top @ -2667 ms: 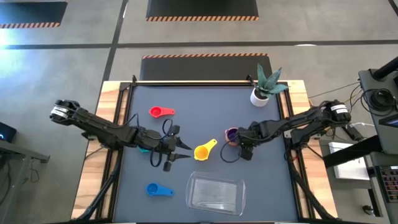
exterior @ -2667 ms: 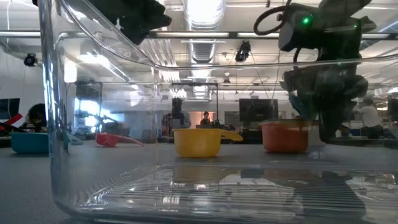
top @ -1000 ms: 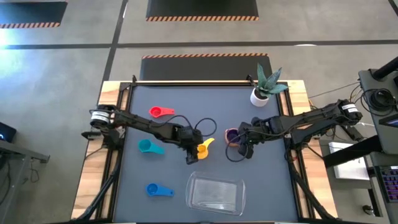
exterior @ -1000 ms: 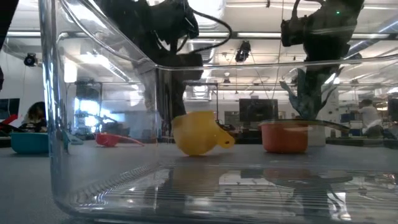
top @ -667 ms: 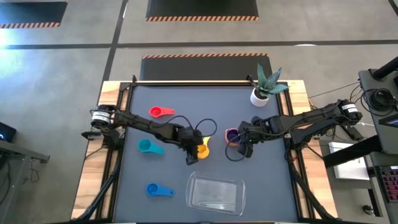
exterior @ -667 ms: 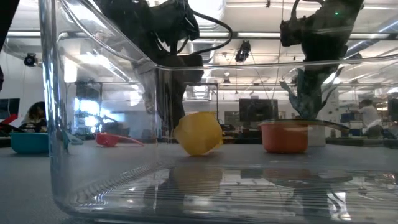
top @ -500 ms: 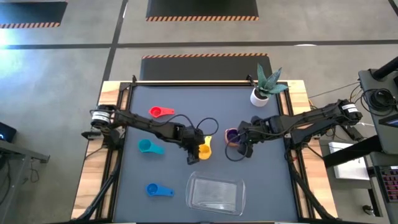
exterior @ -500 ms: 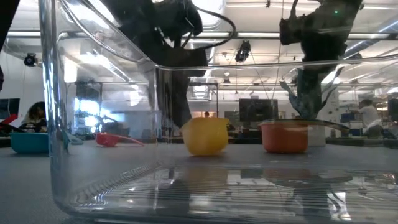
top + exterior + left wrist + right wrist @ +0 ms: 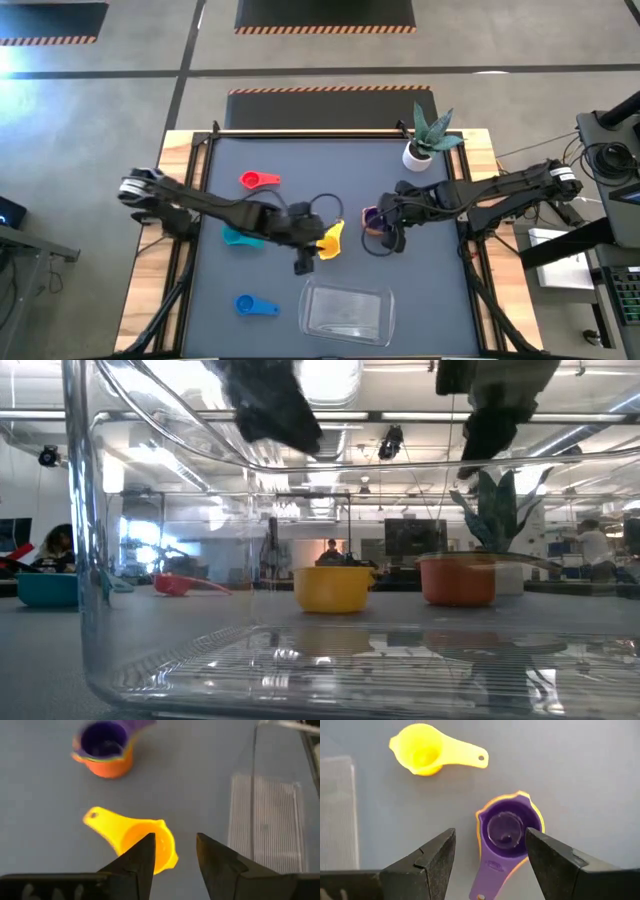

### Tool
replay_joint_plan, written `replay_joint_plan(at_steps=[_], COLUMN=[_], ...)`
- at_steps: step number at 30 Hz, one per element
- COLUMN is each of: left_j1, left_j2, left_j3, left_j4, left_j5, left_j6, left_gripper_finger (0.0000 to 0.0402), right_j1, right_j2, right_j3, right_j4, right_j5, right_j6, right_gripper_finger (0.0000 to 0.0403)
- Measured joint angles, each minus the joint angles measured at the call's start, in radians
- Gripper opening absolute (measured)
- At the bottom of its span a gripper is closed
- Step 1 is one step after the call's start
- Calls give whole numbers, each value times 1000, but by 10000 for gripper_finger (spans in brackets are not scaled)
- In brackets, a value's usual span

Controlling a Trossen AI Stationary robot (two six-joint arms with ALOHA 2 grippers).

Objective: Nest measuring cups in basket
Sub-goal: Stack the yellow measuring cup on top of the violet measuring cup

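The yellow cup (image 9: 330,240) stands upright on its base on the dark mat, as the low view shows (image 9: 334,588). My left gripper (image 9: 175,837) hangs open above it, clear of it (image 9: 270,405). The purple cup (image 9: 506,831) sits nested inside the orange cup (image 9: 107,766). My right gripper (image 9: 490,832) is open above that pair, one finger on either side, touching neither. The red cup (image 9: 258,180), the teal cup (image 9: 235,237) and the blue cup (image 9: 255,305) lie on the mat to the left. The clear basket (image 9: 347,310) stands at the near edge. No green cup is visible.
A white plant pot (image 9: 418,152) with a spiky plant stands at the far right corner of the mat. The teal cup is partly under my left arm. Bare mat lies between the yellow cup and the basket. People sit in the room beyond the table.
My left gripper had the yellow cup tipped on its side a second ago. The cup turned about and settled upright on the mat. The gripper then let go, rose clear of it and drew back a little toward the table's left edge.
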Motion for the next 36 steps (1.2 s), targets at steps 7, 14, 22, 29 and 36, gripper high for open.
replay_joint_plan(at_steps=[7,14,22,29,36], left_j1=[-127,-196,-151,-87,-12], left_j2=[-275,-415,-392,-302,-178], left_j3=[-300,-684,-841,-775,-574], left_j4=[283,895,1044,979,709], left_j5=[-213,-263,-275,-269,-218], left_j6=[-102,-106,-243,-272,-227], left_gripper_finger=[126,126,126,126,126], right_j1=[0,0,0,0,11], right_j2=[7,37,76,89,87], right_j3=[22,22,22,23,23], right_j4=[94,190,197,202,191], right_j5=[-7,-8,-33,-34,-37], right_j6=[-76,-190,-213,-216,-214], right_gripper_finger=[226,226,226,226,226])
